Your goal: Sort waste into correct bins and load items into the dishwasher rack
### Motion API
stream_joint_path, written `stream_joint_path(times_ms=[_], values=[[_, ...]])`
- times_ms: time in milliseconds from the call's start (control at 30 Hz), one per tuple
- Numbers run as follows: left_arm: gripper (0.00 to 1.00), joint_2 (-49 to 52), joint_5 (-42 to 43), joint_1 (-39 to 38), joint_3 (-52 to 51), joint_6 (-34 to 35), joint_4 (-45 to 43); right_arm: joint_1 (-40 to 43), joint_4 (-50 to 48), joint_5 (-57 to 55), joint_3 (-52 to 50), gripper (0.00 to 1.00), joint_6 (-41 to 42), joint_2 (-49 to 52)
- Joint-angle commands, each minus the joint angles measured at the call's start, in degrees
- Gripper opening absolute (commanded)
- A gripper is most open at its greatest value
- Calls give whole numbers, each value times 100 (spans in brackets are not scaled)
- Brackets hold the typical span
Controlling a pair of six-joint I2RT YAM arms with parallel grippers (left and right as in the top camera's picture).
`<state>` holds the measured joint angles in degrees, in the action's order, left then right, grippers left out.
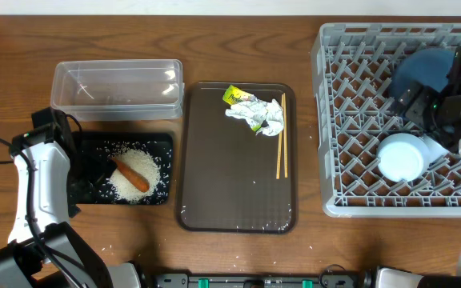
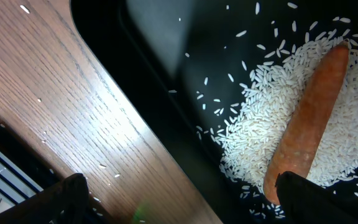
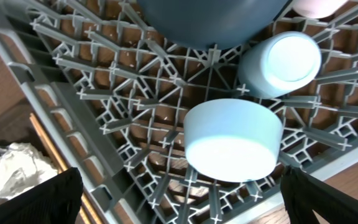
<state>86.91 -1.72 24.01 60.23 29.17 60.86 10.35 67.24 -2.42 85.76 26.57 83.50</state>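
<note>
Overhead, we see the grey rack [image 1: 350,120] at the right of the table [image 1: 22,48]. It holds the blue plate [image 1: 422,70], an upturned light-blue bowl [image 1: 401,156] and a white cup [image 1: 437,146] just beside the bowl. The right gripper [image 1: 414,104] hangs over the rack near the plate; from here we cannot tell its spread. On the brown serving tray [image 1: 230,184] in the middle lie the yellow-green wrapper [image 1: 234,95], the crumpled paper [image 1: 260,114] touching it, and the chopsticks [image 1: 281,148] along the tray's right side. At the left, the clear tub [image 1: 117,67] stands just beyond the black tray [image 1: 165,148]. The black tray holds the rice [image 1: 138,164] with the carrot [image 1: 131,175] lying on it. The left gripper [image 1: 88,172] sits over that tray's left end.

From the left wrist, we find the fingers [image 2: 64,199] spread wide with nothing between them, above the black tray's edge where it meets the wood. The carrot lies slantwise on the rice, and loose grains are scattered across the tray floor.

From the right wrist, the fingers [image 3: 42,199] are likewise wide and empty above the rack. Below them the bowl rests upside down on the lattice, with the cup bottom-up just beside it. The plate fills the top, and a second cup [image 3: 316,5] is cut off at the upper edge. The chopsticks and paper show outside the rack wall at lower left.
</note>
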Motion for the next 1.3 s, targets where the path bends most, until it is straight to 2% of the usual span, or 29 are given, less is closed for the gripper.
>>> stream_joint_path(times_ms=[0, 333, 400, 500, 633, 667, 733, 800, 900, 1000, 1133, 1233, 1267], values=[[99, 7, -48, 31, -4, 28, 15, 22, 4, 116, -17, 99, 83, -9], [99, 7, -33, 31, -4, 70, -11, 22, 4, 116, -17, 99, 83, -9], [99, 7, 166, 31, -4, 529, -153, 22, 4, 116, -17, 99, 83, -9], [99, 7, 1351, 28, -7, 680, 232, 24, 4, 114, -17, 99, 83, -9], [99, 7, 3165, -87, -7, 490, 872, 24, 4, 114, -17, 99, 83, -9], [99, 7, 3545, -168, -9, 164, 942, 24, 4, 116, -17, 99, 83, -9], [100, 7, 4548, -439, -9, -911, 1075, 24, 4, 114, -17, 99, 83, -9], [98, 2, 5021, -737, -9, -1320, 1325, 24, 4, 116, -17, 99, 83, -9], [95, -131, 5058, -1292, -7, -1215, 1259, 24, 4, 116, -17, 99, 83, -9], [95, -455, 4747, -1799, 2, -503, 774, 24, 4, 116, -17, 99, 83, -9], [95, -1150, 3556, -2564, 162, 662, 116, 24, 4, 116, -17, 99, 83, -9], [96, -1670, 2914, -3362, 352, 1010, -389, 24, 4, 114, -17, 99, 83, -9], [99, -1801, 2754, -3676, 444, 1036, -579, 24, 4, 114, -17, 99, 83, -9]])
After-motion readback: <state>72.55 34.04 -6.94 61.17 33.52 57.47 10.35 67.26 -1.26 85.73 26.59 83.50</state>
